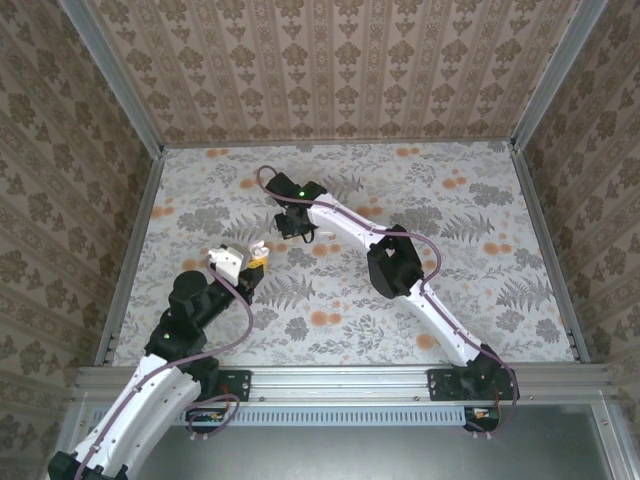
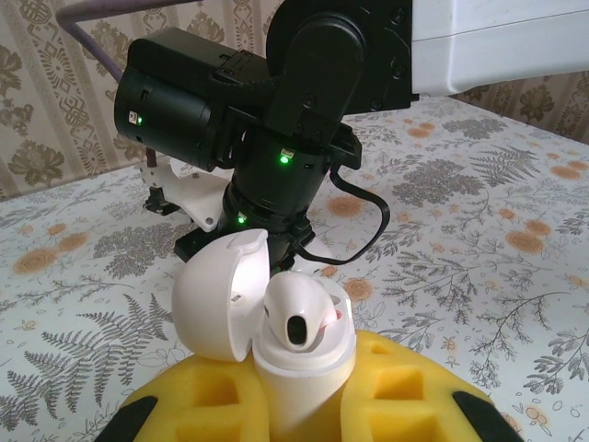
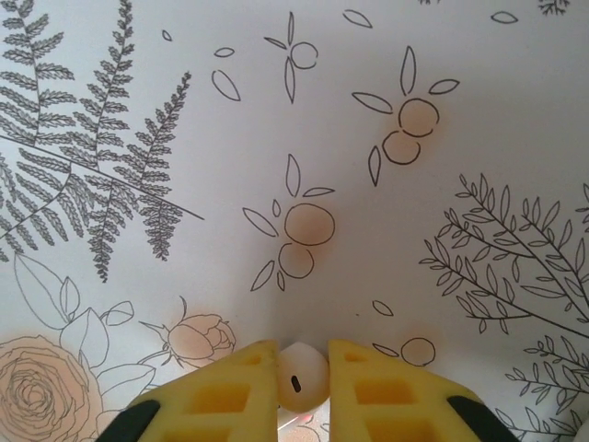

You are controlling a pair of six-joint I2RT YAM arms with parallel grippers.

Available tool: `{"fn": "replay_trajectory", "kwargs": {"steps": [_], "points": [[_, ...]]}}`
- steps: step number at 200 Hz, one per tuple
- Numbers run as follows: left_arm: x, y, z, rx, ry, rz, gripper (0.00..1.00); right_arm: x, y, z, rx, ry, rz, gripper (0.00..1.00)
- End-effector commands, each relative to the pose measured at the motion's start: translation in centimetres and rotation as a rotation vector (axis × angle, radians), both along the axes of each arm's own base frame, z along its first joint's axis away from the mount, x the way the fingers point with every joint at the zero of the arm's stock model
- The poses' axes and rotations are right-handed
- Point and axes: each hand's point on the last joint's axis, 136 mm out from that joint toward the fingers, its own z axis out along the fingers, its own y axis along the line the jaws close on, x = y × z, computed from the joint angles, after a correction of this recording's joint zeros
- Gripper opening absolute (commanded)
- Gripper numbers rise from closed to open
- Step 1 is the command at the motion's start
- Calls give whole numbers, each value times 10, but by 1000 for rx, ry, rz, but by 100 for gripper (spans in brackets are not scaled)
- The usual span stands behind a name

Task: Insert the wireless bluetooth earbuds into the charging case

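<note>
Left hand (image 2: 304, 410) clamps the charging case (image 2: 308, 368) upright, lid (image 2: 216, 299) swung open, first earbud (image 2: 296, 318) sitting in its well. Farther out, right hand (image 3: 302, 391) is low over the floral bench (image 3: 386, 138). Its pads apparently pinch the second earbud (image 3: 302, 373).

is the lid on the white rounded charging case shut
No, the white rounded charging case has its lid swung open, with a small white plastic earbud sitting in it.

One open charging case (image 2: 213, 304), two white earbuds, one earbud (image 2: 299, 318) in that case and one earbud (image 3: 302, 373) outside it, and two robot arms, left arm (image 1: 185, 310) and right arm (image 1: 400, 265).
</note>
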Motion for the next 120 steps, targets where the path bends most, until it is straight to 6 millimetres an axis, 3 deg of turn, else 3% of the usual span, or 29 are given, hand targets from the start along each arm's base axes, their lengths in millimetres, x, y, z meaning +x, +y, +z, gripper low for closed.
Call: {"fn": "replay_trajectory", "kwargs": {"steps": [1, 37, 71, 120], "points": [[-1, -1, 3, -23, -9, -10, 0, -10, 1, -4, -21, 22, 32, 12], [-2, -3, 5, -33, -4, -20, 0, -17, -13, 26, -23, -28, 28, 10], [-3, -6, 7, -58, -1, -37, 0, -27, -36, 71, -4, -127, 0, 10], [-7, -29, 18, -143, 18, -162, 0, -52, -74, 127, 22, -274, -43, 9]]}}
